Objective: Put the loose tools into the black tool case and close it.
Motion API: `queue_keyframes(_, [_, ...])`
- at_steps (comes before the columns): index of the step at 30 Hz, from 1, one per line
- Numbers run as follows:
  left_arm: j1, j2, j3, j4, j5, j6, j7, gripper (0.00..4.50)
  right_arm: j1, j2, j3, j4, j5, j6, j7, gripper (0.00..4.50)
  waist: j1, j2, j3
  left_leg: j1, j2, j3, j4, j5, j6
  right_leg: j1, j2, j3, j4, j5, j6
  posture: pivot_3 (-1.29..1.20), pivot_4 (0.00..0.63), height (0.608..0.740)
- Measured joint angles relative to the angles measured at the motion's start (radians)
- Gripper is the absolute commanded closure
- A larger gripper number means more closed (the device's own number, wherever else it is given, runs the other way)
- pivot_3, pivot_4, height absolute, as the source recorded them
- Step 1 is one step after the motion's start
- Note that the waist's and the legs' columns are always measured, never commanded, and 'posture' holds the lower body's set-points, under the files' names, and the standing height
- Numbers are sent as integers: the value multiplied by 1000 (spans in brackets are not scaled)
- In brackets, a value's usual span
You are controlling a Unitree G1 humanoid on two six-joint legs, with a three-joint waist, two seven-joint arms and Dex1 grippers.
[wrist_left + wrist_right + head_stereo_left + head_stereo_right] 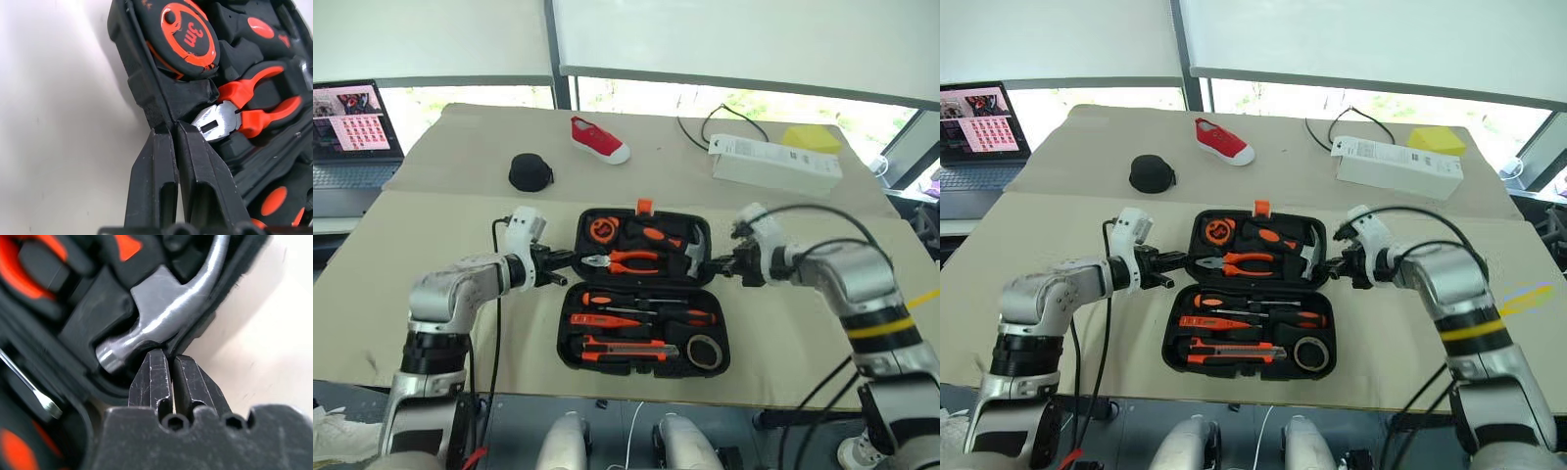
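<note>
Tabletop [431,235], open tool case [570,294], fingers seemingly pinching both side rims

Black tool case [576,357] with orange latch [644,206]; tools inside black and orange: pliers [625,261], screwdrivers [641,318], utility knife [626,349]. Steel-grey hammer head [156,323]. Tape measure [188,36] orange, marked "3m". Red shoe [598,138], white sole. Black pouch [530,172]. Beige bench [440,255]. Yellow pad [811,137].
</note>
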Motion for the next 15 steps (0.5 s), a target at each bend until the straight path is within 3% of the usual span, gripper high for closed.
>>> queue_keyframes(4, [118, -7, 21, -15, 21, -268, -94, 4468, 135, -1, -42, -37, -87, -375, -7, 4500, 3, 0, 1, -7, -1, 0, 0, 0, 0, -8, -1, 1, 1, 0, 0, 0, 150, 740])
queue_keyframes(7, [209, -79, 73, -34, 14, -483, -146, 4468, 244, -3, -87, -59, -159, -670, -43, 4500, 5, 0, 1, -10, -3, 1, 0, 0, 0, -12, -4, 1, 2, 1, 1, 0, 150, 740])
queue_keyframes(15, [360, -16, 55, 69, 253, -1122, -228, 4468, 472, -4, -100, 15, -400, -1366, -185, 4500, -1, 0, 1, 1, -3, 5, -1, 0, 1, -2, -5, 2, 0, 1, 1, 0, 150, 740])
